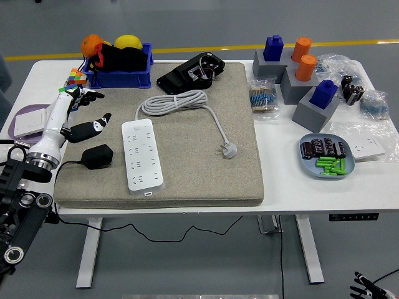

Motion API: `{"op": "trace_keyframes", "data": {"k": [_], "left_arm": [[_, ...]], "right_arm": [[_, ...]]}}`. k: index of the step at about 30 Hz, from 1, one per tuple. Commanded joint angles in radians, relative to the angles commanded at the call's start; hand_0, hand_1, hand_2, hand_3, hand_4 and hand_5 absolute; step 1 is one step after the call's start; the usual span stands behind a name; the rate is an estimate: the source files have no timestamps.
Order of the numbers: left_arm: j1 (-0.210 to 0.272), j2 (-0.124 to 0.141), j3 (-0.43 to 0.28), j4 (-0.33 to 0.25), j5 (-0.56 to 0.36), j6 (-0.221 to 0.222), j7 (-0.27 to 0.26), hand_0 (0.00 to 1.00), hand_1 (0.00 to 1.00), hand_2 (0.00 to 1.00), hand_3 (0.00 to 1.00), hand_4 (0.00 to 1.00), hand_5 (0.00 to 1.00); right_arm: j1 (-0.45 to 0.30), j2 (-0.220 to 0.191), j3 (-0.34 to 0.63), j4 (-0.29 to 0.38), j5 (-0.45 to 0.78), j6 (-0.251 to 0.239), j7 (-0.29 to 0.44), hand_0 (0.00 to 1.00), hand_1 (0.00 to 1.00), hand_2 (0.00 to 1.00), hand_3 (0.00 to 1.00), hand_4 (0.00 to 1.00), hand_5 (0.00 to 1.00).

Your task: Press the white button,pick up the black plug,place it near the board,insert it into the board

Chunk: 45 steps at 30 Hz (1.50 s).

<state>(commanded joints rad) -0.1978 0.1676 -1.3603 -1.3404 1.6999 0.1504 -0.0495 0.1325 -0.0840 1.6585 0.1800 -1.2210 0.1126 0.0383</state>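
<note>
- White power strip (142, 156) (the board) lies flat on the grey mat (206, 168), long axis running near to far, on the mat's left half; this is the landmark.
- White button (148, 194) sits at the strip's near end, small, nothing touching it.
- Black plug (98, 156) rests just left of the strip, on the mat's left edge, apart from the strip; its thin black cord (149, 233) trails left and off the table edge, hanging below.
- Left hand (72, 118) is left of the strip and just beyond the plug, white forearm shell, black fingers (93, 126) spread loose, thumb pointing toward the strip; holds nothing, not touching the plug.
- Right hand: only fingertips (365, 288) at the bottom right corner, far below and right of the strip; cannot tell their state.
- White cable coil (174, 103) lies just beyond the strip's far end, its white plug (229, 149) lying to the strip's right on the mat.
- Black device (190, 73) beyond the strip, at the mat's far edge.
- Blue bin (118, 62) beyond-left of the strip, holding orange and yellow fruit.
- Colour cube (77, 77) just left of the bin.
- Blue plate (326, 157) with green and dark parts, well right of the strip, off the mat.
- Grey blocks (293, 78) with blue and orange pegs, far right beyond the strip.
</note>
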Motion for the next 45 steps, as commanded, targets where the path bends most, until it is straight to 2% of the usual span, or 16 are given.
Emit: {"op": "trace_keyframes", "data": {"k": [5, 7, 8, 13, 14, 16, 19, 20, 25, 26, 31, 32, 37, 38, 45], "left_arm": [[-0.028, 0.027, 0.061, 0.008, -0.021, -0.023, 0.027, 0.719, 0.741, 0.716, 0.594, 0.756, 0.002], [-0.052, 0.048, 0.101, 0.019, -0.035, -0.036, 0.048, 0.719, 0.741, 0.716, 0.594, 0.756, 0.002], [-0.064, 0.058, 0.121, 0.023, -0.045, -0.042, 0.058, 0.684, 0.717, 0.709, 0.619, 0.754, 0.002], [-0.147, 0.116, 0.234, 0.052, -0.073, -0.085, 0.117, 0.684, 0.717, 0.709, 0.619, 0.754, 0.002], [-0.169, 0.127, 0.259, 0.064, -0.072, -0.094, 0.131, 0.314, 0.534, 0.574, 0.65, 0.748, 0.002], [-0.203, 0.14, 0.292, 0.081, -0.071, -0.107, 0.15, 0.314, 0.534, 0.574, 0.65, 0.748, 0.002], [-0.255, 0.155, 0.337, 0.117, -0.079, -0.104, 0.149, 0.314, 0.534, 0.574, 0.65, 0.748, 0.002], [-0.272, 0.158, 0.351, 0.129, -0.086, -0.103, 0.147, 0.183, 0.357, 0.408, 0.673, 0.597, 0.002], [-0.349, 0.171, 0.425, 0.182, -0.105, -0.113, 0.165, 0.183, 0.357, 0.408, 0.673, 0.597, 0.002], [-0.363, 0.173, 0.442, 0.192, -0.105, -0.118, 0.177, 0.041, 0.066, 0.138, 0.669, 0.243, 0.002], [-0.432, 0.18, 0.532, 0.239, -0.117, -0.149, 0.242, 0.041, 0.066, 0.138, 0.669, 0.243, 0.002], [-0.441, 0.181, 0.545, 0.247, -0.12, -0.154, 0.251, 0.02, 0.031, 0.127, 0.629, 0.071, 0.002], [-0.49, 0.183, 0.624, 0.295, -0.14, -0.174, 0.297, 0.02, 0.031, 0.127, 0.629, 0.071, 0.002], [-0.498, 0.183, 0.636, 0.303, -0.143, -0.176, 0.302, 0.015, 0.027, 0.136, 0.613, 0.114, 0.002], [-0.527, 0.177, 0.669, 0.339, -0.146, -0.183, 0.326, 0.01, 0.025, 0.137, 0.611, 0.126, 0.002]], "right_arm": [[-0.002, 0.0, 0.01, 0.0, -0.003, 0.0, 0.003, 0.724, 0.609, 0.555, 0.66, 0.736, 0.493], [-0.002, 0.0, 0.023, 0.0, -0.009, 0.0, 0.003, 0.724, 0.609, 0.555, 0.66, 0.736, 0.493], [-0.002, 0.0, 0.026, 0.0, -0.01, 0.0, 0.002, 0.724, 0.609, 0.555, 0.66, 0.735, 0.494], [0.0, -0.006, 0.033, 0.0, -0.013, -0.001, 0.0, 0.724, 0.609, 0.555, 0.66, 0.735, 0.494], [0.0, -0.007, 0.033, 0.0, -0.013, -0.002, 0.001, 0.724, 0.609, 0.555, 0.659, 0.735, 0.493], [0.001, -0.01, 0.034, 0.0, -0.012, -0.003, 0.0, 0.724, 0.609, 0.555, 0.659, 0.735, 0.493], [0.002, -0.013, 0.033, 0.0, -0.01, -0.004, -0.001, 0.724, 0.609, 0.555, 0.659, 0.735, 0.493], [0.003, -0.014, 0.031, 0.0, -0.008, -0.004, -0.001, 0.724, 0.609, 0.555, 0.66, 0.735, 0.494], [0.006, -0.014, 0.035, 0.0, -0.005, -0.005, -0.003, 0.724, 0.609, 0.555, 0.66, 0.735, 0.494], [0.006, -0.014, 0.035, 0.0, -0.005, -0.005, -0.003, 0.724, 0.609, 0.555, 0.659, 0.735, 0.493], [0.008, -0.015, 0.037, 0.0, -0.004, -0.006, -0.004, 0.724, 0.609, 0.555, 0.659, 0.735, 0.493], [0.008, -0.015, 0.038, 0.0, -0.004, -0.006, -0.004, 0.724, 0.609, 0.555, 0.66, 0.735, 0.493], [0.01, -0.018, 0.038, 0.0, -0.003, -0.006, -0.003, 0.724, 0.609, 0.555, 0.66, 0.735, 0.493], [0.01, -0.019, 0.038, 0.0, -0.004, -0.006, -0.004, 0.724, 0.609, 0.555, 0.659, 0.735, 0.492], [0.01, -0.019, 0.046, 0.0, -0.008, -0.006, -0.006, 0.724, 0.608, 0.555, 0.659, 0.735, 0.492]]}}
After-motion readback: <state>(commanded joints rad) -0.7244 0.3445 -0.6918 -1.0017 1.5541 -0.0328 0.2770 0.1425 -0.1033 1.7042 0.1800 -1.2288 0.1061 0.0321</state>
